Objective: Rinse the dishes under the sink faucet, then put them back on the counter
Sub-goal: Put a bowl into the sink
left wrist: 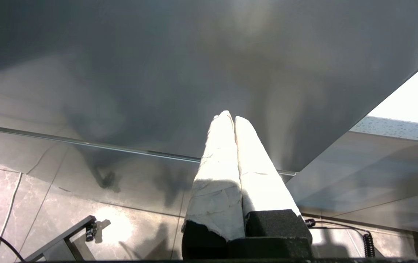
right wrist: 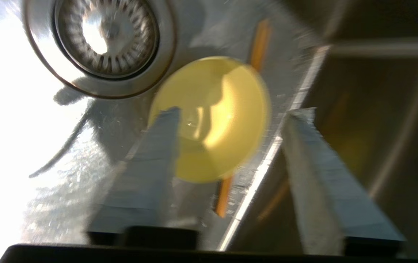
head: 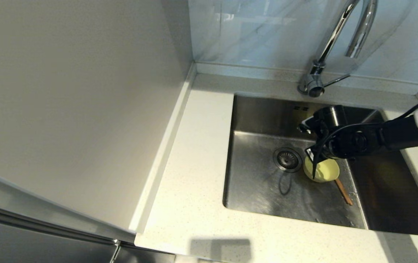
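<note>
Faucet [head: 335, 44] overhangs sink [head: 260, 175]; floor left clear.

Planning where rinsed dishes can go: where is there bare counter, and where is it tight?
Bare counter runs wide between the sink and the left wall panel, and along the front edge. Crowded: the basin floor by the drain, with yellow bowl, chopsticks and the open right pincer above.

bowl [head: 324, 170]: pale yellow | chopsticks [head: 343, 191]: brown | counter [head: 194, 175]: off-white, speckled | sink [head: 256, 182]: steel grey

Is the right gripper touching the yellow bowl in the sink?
Apart. The right wrist view shows the right gripper open, the yellow bowl lying free below its fingers.
</note>
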Robot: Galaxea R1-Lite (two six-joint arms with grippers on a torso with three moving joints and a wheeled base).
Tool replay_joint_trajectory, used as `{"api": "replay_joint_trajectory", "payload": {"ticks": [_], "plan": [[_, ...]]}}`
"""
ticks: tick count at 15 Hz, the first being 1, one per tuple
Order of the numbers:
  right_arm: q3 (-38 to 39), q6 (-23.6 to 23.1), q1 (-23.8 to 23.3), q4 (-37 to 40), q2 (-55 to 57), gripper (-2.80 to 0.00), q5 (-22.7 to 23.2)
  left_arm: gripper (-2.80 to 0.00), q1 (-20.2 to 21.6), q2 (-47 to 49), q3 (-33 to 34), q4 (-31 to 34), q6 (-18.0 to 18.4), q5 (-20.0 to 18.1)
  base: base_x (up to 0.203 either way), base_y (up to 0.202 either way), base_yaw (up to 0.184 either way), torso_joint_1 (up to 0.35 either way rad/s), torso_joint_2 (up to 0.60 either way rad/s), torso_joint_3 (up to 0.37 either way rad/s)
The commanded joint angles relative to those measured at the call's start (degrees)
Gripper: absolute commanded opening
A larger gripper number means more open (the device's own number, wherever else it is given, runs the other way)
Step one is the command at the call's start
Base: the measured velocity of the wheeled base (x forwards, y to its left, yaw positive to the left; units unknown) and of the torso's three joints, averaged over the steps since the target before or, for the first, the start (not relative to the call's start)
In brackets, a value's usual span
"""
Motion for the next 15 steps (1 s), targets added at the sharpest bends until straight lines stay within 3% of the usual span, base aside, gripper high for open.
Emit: {"api": "replay_joint_trajectory", "payload": {"ticks": [1, 4, 8, 10, 12, 15], "plan": [[2.52, -0.23, -0.11, 0.01, -7.7, -2.8, 0.13, -2.8, 0.02, -0.18, 0.0, -0.04, -0.02, 0.04, 0.0, 0.0, 0.0, 0.0, 0.0, 0.0], [6.77, -0.33, -0.09, 0.81, -14.82, -2.8, 1.76, -2.8, 0.02, -0.18, 0.0, -0.04, -0.02, 0.04, 0.0, 0.0, 0.0, 0.0, 0.0, 0.0], [6.86, -0.22, -1.56, 11.02, -25.9, -2.8, 3.62, -2.8, 0.02, -0.18, 0.0, 0.03, -0.02, 0.04, 0.0, 0.0, 0.0, 0.0, 0.0, 0.0], [4.28, -0.21, -5.43, 22.64, -31.79, -2.8, 6.6, -2.8, 0.02, -0.18, 0.0, -0.04, -0.02, 0.04, 0.0, 0.0, 0.0, 0.0, 0.0, 0.0], [0.46, -0.19, -12.23, 34.58, -35.72, -2.8, 10.83, -2.8, 0.02, -0.18, 0.0, -0.04, -0.02, 0.04, 0.0, 0.0, 0.0, 0.0, 0.0, 0.0], [-0.81, -0.1, -22.1, 43.26, -38.68, -2.8, 14.83, -2.8, 0.02, -0.18, 0.0, -0.04, -0.02, 0.04, 0.0, 0.0, 0.0, 0.0, 0.0, 0.0]]}}
